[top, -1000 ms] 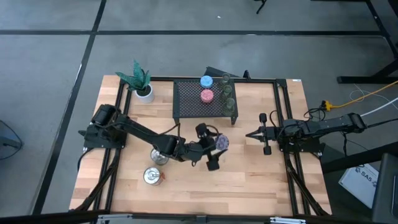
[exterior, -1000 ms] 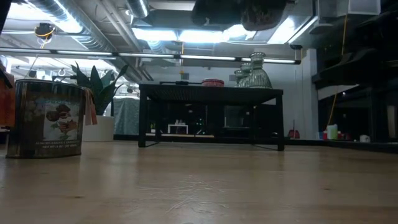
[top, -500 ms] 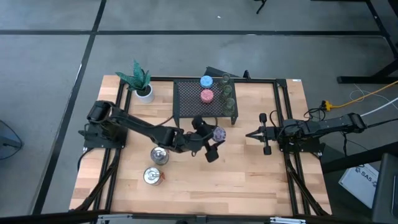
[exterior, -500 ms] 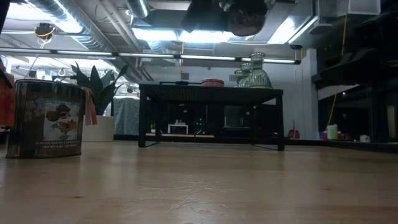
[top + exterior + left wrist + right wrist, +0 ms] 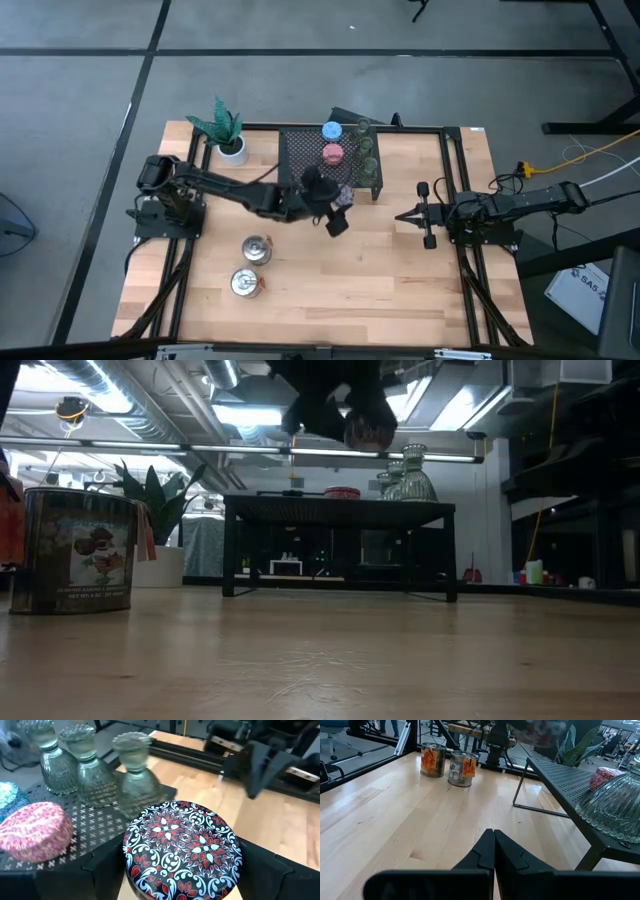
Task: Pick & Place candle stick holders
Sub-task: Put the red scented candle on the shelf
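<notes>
Overhead, left gripper clamps the purple patterned holder above the light wood table by the black mesh rack; right gripper pressed closed; grey floor around.

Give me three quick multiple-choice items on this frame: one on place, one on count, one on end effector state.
1. Where is the pink round holder?
A. on the black mesh rack
B. on the bare wooden table
C. beside the potted plant

2. How many olive-green glass holders stand on the rack?
A. one
B. three
C. five

3. What is the left end effector doing?
A. hanging open and empty
B. gripping the purple patterned round holder
C. resting on the table

Key: 1 A, the high view shows it on the mesh. 2 B, the left wrist view shows three. 3 B, the fingers flank it.
</notes>
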You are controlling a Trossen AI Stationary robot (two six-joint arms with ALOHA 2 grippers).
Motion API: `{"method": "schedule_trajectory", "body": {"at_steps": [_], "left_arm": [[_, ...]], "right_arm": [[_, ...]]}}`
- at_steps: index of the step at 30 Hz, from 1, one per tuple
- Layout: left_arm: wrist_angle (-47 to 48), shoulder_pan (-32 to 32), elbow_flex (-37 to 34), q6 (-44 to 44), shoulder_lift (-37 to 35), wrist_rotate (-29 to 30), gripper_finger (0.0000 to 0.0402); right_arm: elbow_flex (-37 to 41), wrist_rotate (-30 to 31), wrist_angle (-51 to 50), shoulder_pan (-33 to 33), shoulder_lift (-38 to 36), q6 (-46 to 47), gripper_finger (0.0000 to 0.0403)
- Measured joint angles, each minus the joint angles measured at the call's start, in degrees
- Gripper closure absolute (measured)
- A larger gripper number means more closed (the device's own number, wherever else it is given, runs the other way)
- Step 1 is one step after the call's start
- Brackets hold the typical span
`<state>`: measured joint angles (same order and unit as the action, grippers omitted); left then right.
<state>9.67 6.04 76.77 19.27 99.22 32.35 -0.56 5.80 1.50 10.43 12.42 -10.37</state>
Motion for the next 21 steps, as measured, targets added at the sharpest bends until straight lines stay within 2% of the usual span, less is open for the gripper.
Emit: {"method": "schedule_trajectory", "body": {"at_steps": [3, 10, 21], "left_arm": [[0.30, -3.03, 0.00, -1.05, 0.00, -3.90, 0.0109], [3.80, -7.63, -0.55, -3.61, 0.00, -5.49, 0.0109], [-13.19, -13.64, -14.26, -8.66, -3.34, -16.71, 0.0109]], "right_arm": [[0.00, 0.00, 0.00, -0.01, -0.01, 0.00, 0.0400], [0.00, 0.00, 0.00, 0.00, -0.01, 0.00, 0.0400], [0.00, 0.00, 0.00, 0.00, -0.02, 0.00, 0.0400]]}}
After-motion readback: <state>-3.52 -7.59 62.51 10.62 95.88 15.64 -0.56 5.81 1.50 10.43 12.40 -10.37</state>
